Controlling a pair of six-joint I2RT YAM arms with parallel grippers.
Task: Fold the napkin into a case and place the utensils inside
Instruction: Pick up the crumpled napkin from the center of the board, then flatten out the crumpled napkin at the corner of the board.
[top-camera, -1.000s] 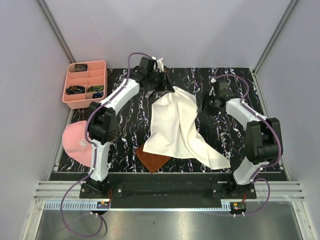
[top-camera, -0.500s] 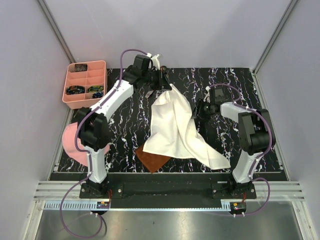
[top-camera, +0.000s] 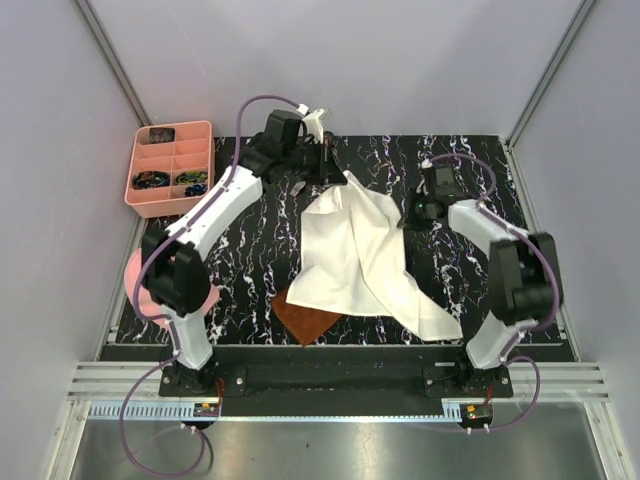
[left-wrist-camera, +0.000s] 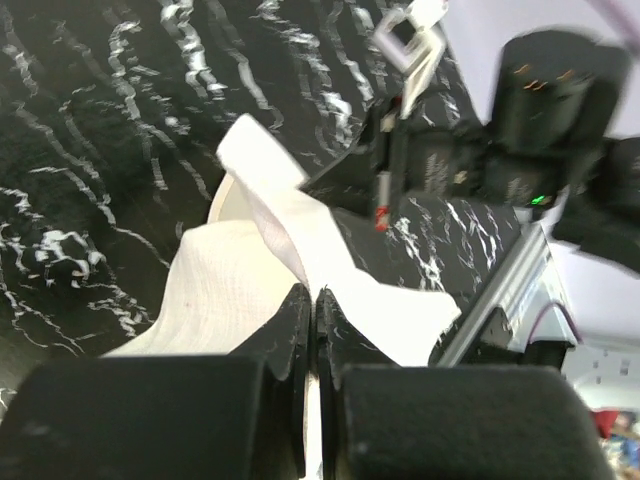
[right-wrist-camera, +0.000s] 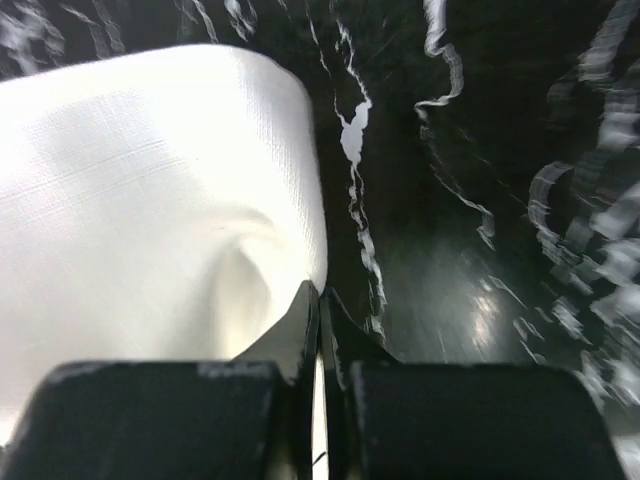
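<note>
- I'm looking down on a black table (top-camera: 250, 265) veined with white, closed in by pale grey walls (top-camera: 400, 60).
- The napkin (top-camera: 350, 255) sits mid-table as one loose, cream-white sheet, not yet folded into any pocket. It is rumpled, and one long tail trails toward the near right.
- The napkin's near edge lies over the far corner of the brown mat (top-camera: 305, 322), which pokes out toward the arm bases.
- My left gripper (top-camera: 335, 180) is at the napkin's far corner. On its wrist view the fingers (left-wrist-camera: 290, 320) are pressed together, and the cloth runs in between them, so it is pinching the napkin.
- My right gripper (top-camera: 410, 220) is at the cloth's right-hand far edge. On its wrist camera the fingers (right-wrist-camera: 345, 330) meet tip to tip right on the napkin's border. The fabric puckers toward them and a white sliver shows in the seam, so I read that as clamped on the napkin edge.
- A pink tray (top-camera: 209, 160) with compartments stands off the far-left corner, well apart from the cloth. I can't make out what the small dark items in it are.
- A pink cap (top-camera: 140, 295) lies at the left edge, partly behind the left arm.
</note>
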